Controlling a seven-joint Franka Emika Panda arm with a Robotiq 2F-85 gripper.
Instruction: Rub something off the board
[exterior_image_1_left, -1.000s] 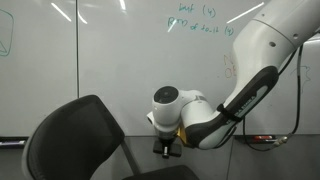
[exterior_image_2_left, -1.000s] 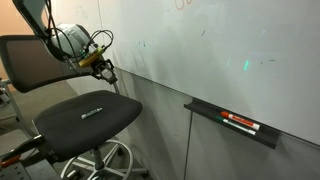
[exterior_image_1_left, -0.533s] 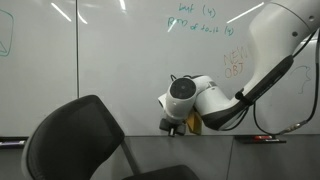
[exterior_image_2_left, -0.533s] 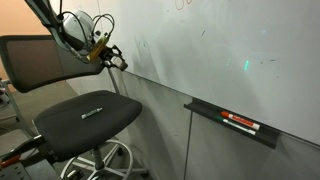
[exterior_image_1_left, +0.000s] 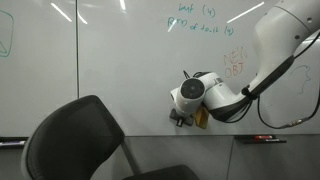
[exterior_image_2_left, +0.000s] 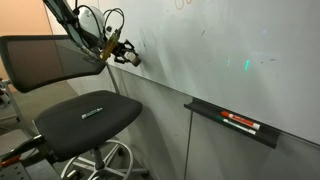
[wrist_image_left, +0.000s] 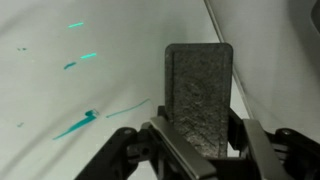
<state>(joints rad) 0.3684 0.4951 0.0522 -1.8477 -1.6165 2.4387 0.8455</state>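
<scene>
The gripper (wrist_image_left: 198, 126) is clamped on a grey eraser (wrist_image_left: 198, 75) hiding part of the board (wrist_image_left: 130, 45), with blurred teal strokes (wrist_image_left: 85, 122) at lower left, and the tray (exterior_image_2_left: 205, 108) holds tiny markers (exterior_image_2_left: 240, 124).

Cam setup: an exterior view sits behind the chair (exterior_image_1_left: 70, 140) at mid-range and faces the board (exterior_image_1_left: 110, 70) almost square-on, with the arm (exterior_image_1_left: 285, 40) entering from the right of frame. An exterior view stands off to the side and looks along the board (exterior_image_2_left: 230, 50) at a shallow angle, chair (exterior_image_2_left: 85, 115) at left, tray (exterior_image_2_left: 235, 122) lower right. Both exterior views share the chair, the lower board and the gripper (exterior_image_1_left: 183, 117). Wrist view is tight on the board (wrist_image_left: 60, 90), eraser (wrist_image_left: 198, 95) filling centre frame.
</scene>
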